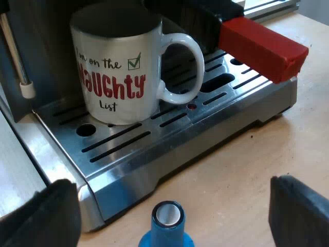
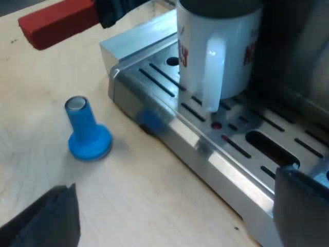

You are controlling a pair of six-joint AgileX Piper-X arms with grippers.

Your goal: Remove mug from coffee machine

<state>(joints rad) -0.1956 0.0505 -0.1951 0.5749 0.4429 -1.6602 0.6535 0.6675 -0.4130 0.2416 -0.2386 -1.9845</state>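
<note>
Mug [image 1: 121, 67] stands upright on the machine's drip tray [image 1: 154, 139], untouched, while the left gripper [image 1: 175, 208] and the right gripper [image 2: 174, 211] both have fingers spread wide and empty, near the blue tamper [image 1: 167, 224] on the worktop [image 1: 257, 149].

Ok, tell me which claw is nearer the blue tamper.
Left, it seems. The blue tamper stands on the table right between the fingers of the open left claw. The open right claw is farther off: the tamper stands well ahead of it.
</note>
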